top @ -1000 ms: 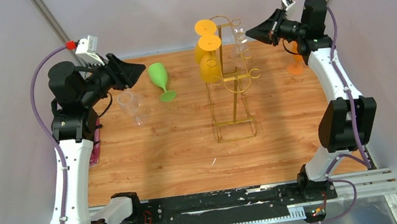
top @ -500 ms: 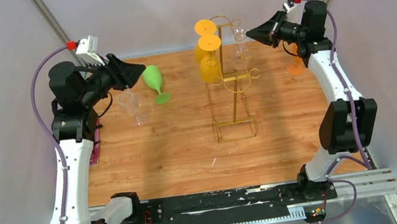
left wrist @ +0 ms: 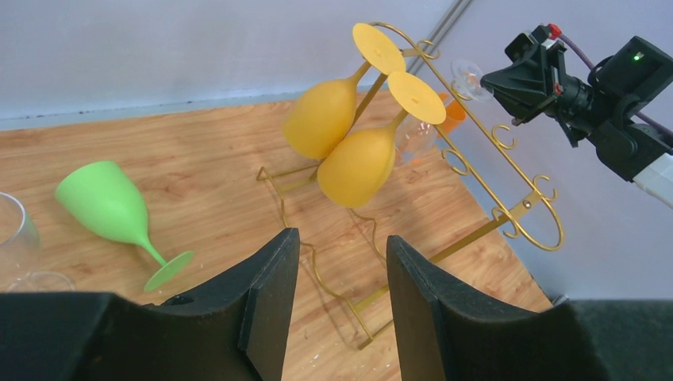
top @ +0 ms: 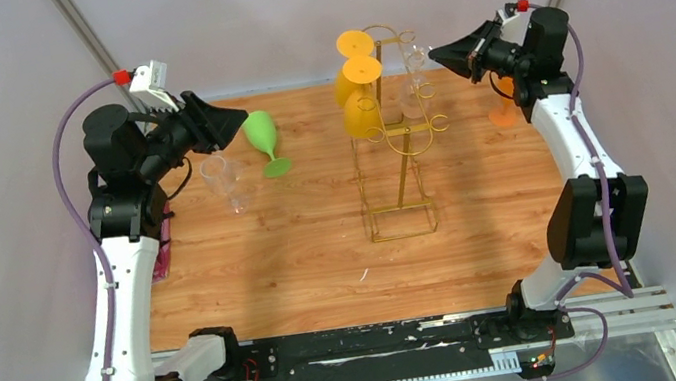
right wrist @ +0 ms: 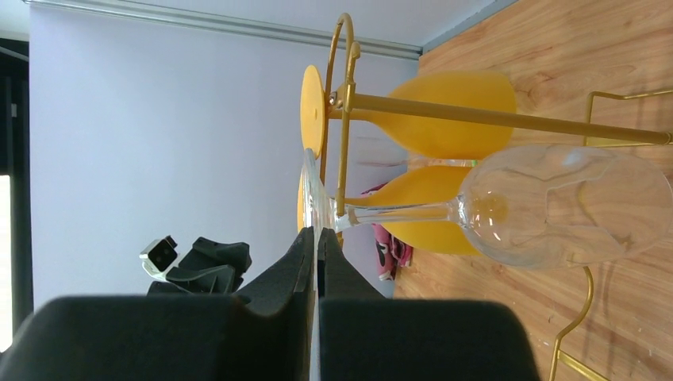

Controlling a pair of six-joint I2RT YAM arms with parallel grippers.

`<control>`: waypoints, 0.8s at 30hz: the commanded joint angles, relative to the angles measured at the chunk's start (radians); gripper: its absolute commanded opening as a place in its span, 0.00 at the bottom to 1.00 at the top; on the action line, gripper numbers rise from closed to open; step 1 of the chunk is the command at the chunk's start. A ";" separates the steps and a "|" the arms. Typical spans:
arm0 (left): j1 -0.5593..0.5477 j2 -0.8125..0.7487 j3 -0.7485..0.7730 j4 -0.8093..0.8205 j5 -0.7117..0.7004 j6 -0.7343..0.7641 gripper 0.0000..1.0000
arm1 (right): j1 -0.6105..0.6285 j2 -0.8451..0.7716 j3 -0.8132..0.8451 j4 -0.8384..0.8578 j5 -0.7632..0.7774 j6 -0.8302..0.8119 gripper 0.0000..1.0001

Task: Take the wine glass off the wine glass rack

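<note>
Clear glass forms the stemmed wine glass [right wrist: 555,206], which hangs upside down from the gold wire wine glass rack [right wrist: 508,119]. In the right wrist view its bowl fills the right of the frame and its stem runs left to the flat foot at centre. The rack stands in the upper centre of the top view, on the wood-grain table [top: 302,246].

The right gripper [right wrist: 316,234] is pressed together on the rim of the clear foot, which shows as a thin edge between the two black fingers. In the top view this gripper sits in the upper right, level with the top of the rack.

Two opaque orange wine glasses [left wrist: 321,115] [left wrist: 357,163] hang upside down on the rack's left side, one just beside the other.

The left gripper [left wrist: 341,238] is in the upper left of the top view. Its jaws are spread and hold nothing.

A green plastic wine glass [left wrist: 107,202] lies on its side on the table, left of the rack. A clear stemmed wine glass stands near it, further left. A small orange object [top: 502,113] is partly hidden behind the right arm.
</note>
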 commanded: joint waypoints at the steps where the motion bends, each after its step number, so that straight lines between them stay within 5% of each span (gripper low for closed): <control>1: -0.003 0.007 -0.006 0.025 0.020 -0.002 0.49 | -0.038 -0.022 -0.002 0.079 0.026 0.042 0.00; 24: -0.003 0.016 -0.026 0.043 0.026 -0.016 0.49 | -0.071 -0.059 -0.004 0.080 -0.001 0.044 0.00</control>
